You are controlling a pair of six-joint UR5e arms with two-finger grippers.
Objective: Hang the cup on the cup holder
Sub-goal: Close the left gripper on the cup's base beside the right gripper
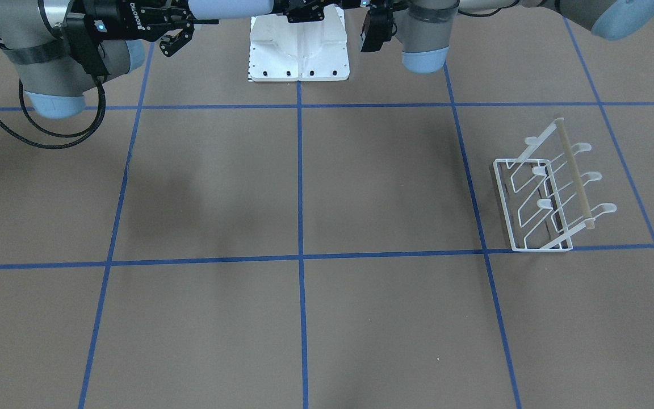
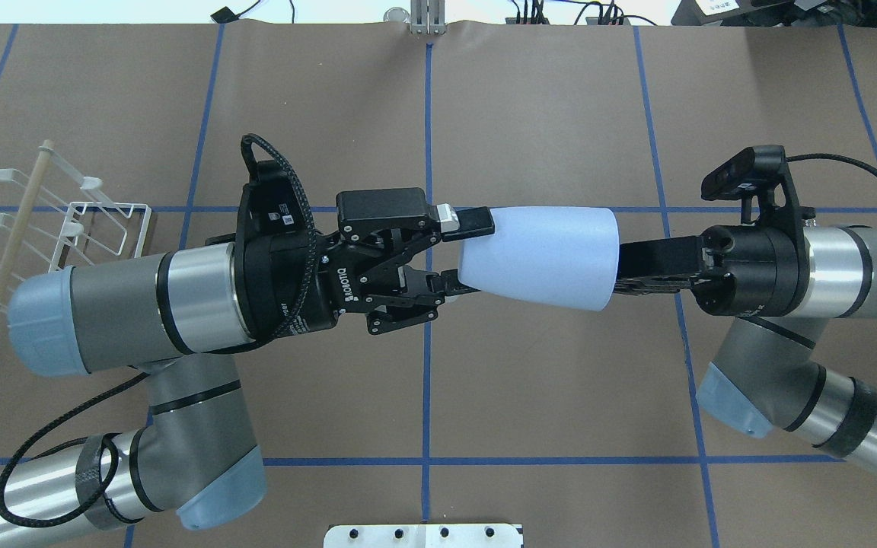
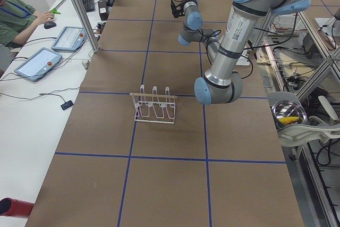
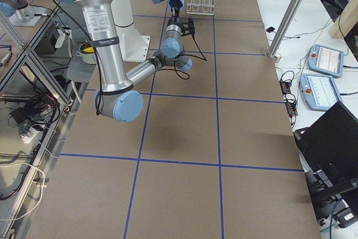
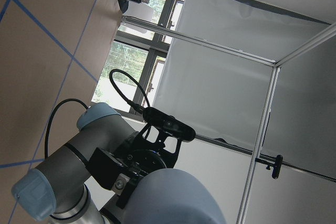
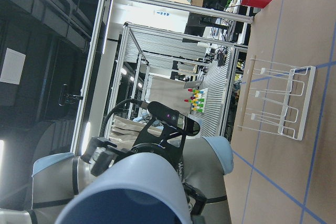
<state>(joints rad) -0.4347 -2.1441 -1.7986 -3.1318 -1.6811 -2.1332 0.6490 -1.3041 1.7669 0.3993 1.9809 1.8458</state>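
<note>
The pale blue-grey cup [image 2: 537, 255] is held on its side in the air above the table's middle, between my two grippers. My left gripper [image 2: 463, 255] has a finger on each side of the cup's narrow base end and looks shut on it. My right gripper [image 2: 625, 268] holds the wide rim end, its fingertips hidden by the cup. The right wrist view looks at the cup's dark opening [image 6: 131, 190]. The white wire cup holder [image 2: 73, 221] with its wooden rod stands on the table on my left, partly behind my left forearm. It stands bare in the front-facing view [image 1: 548, 193].
The white robot pedestal [image 1: 298, 51] is at the table's near edge. Blue tape lines grid the brown table. In the left side view an operator [image 3: 16, 14] sits beside tablets off the table, and a metal bowl [image 3: 288, 114] sits beyond the robot's side.
</note>
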